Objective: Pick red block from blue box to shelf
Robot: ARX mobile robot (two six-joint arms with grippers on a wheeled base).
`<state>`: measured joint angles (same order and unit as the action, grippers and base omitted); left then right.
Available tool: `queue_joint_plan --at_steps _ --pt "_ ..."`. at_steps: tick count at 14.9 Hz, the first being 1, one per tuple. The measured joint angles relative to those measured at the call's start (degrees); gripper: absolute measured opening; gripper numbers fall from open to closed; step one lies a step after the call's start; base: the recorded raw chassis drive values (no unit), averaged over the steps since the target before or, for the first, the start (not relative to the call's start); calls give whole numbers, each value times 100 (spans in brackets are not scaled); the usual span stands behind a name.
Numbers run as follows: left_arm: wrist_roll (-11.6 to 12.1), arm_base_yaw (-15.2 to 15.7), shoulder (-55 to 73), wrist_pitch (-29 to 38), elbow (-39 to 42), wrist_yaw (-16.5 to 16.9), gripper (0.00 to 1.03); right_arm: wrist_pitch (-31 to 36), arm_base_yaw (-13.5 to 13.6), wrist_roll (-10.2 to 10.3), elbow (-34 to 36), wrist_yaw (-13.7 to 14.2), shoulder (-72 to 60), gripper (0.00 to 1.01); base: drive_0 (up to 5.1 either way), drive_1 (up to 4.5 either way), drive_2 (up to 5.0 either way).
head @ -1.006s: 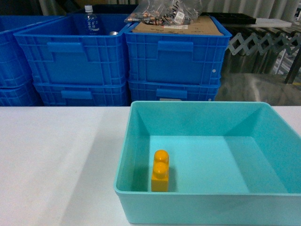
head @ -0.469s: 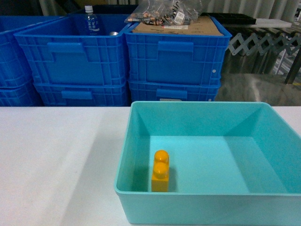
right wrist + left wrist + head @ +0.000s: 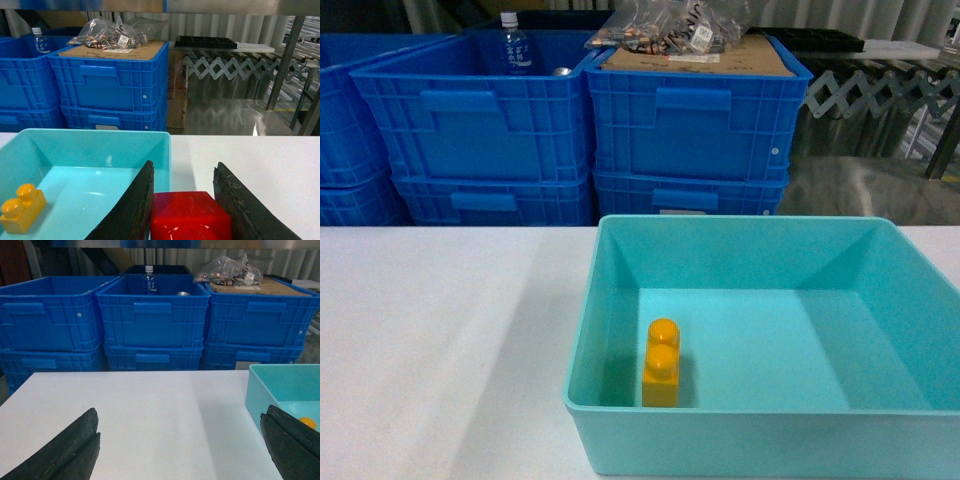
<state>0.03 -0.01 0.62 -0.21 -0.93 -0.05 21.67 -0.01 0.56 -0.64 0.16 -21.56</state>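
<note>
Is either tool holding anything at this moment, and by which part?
The right tool holds the red block, its fingers against the block's left and right sides. The left tool is open and empty.

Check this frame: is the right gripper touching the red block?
Touching. In the right wrist view the red block sits wedged between the right gripper fingers, both dark fingers pressed against its sides with no visible gap.
</note>
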Motion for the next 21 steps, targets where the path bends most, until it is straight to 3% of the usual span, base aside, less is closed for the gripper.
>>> queue_joint_plan --at_steps 1,8,9,10,21 --pt "0 0 0 -2 0 2 98 -448 0 0 0 0 431 29 0 0 0" --pt "-2 0 0 -2 0 2 98 -1233 0 -9 0 0 1200 29 0 0 0" --pt "-2 0 0 0 0 4 98 -1980 0 -11 -2 -11 1690 29 0 0 0" --pt "-2 0 0 -2 0 -4 98 -2153 0 -15 -4 -13 2138 29 0 0 0" --pt "-2 0 0 0 0 4 98 -2190 0 -15 -2 -15 2129 29 0 0 0"
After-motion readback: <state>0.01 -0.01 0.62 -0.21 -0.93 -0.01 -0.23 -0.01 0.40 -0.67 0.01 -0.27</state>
